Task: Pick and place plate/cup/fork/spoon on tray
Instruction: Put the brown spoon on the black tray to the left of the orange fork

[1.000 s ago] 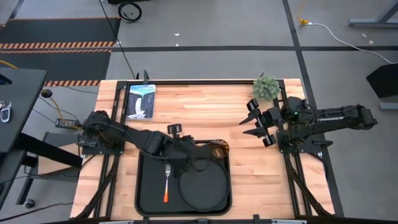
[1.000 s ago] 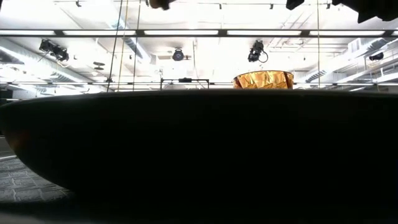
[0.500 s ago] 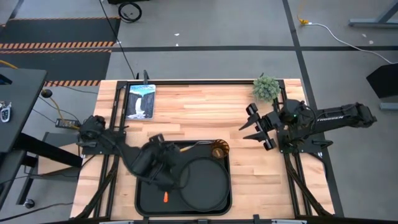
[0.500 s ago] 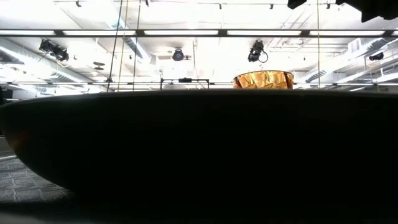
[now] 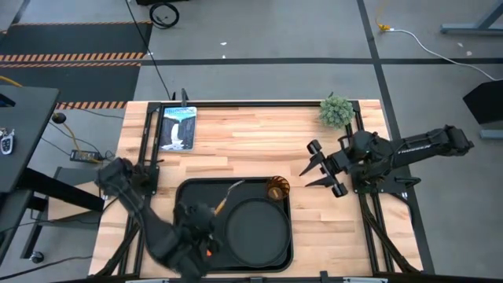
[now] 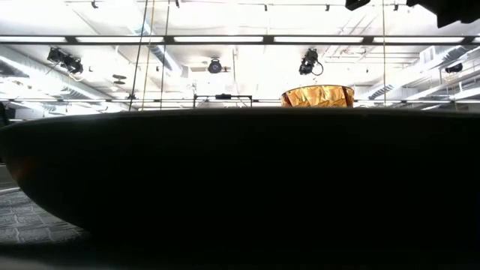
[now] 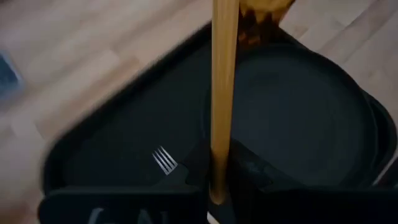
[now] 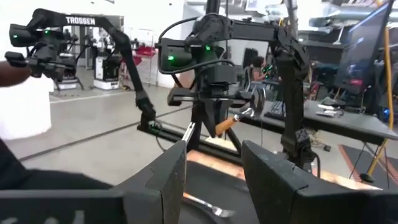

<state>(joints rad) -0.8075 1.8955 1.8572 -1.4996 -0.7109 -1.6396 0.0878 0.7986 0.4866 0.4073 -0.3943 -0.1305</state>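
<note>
- Left gripper (image 5: 204, 226): over the near-left part of the tray; jaws clenched on the lower end of the spoon's handle.
- Fork (image 7: 165, 160): lying flat on the tray floor, silver tines just beside the left jaws on their outer side. From overhead only the reddish handle tip shows, below the jaws; the rest is hidden under the arm.
- Spoon (image 5: 228, 195): yellowish-orange handle rising out of the left jaws and slanting away from them toward the cup, silver bowl at the far end, clear of the tray floor. The right wrist view also shows it gripped and tilted.
- Tray (image 5: 185, 196): black, rectangular, on the wooden desk (image 5: 259, 141) directly beneath the left jaws.
- Plate (image 5: 256, 232): round, black, lying in the tray's right part, just beside the left jaws on the side toward the right arm.
- Cup (image 5: 277, 189): amber, upright in the tray's far-right corner, beyond the spoon's bowl end and the nearest task item to the right jaws.
- Small green plant (image 5: 335, 111): at the desk's far-right corner, behind the right jaws.
- Right gripper (image 5: 314, 169): held above bare desk to the right of the tray, pointing toward the cup; jaws released, spread apart, nothing between them.
</note>
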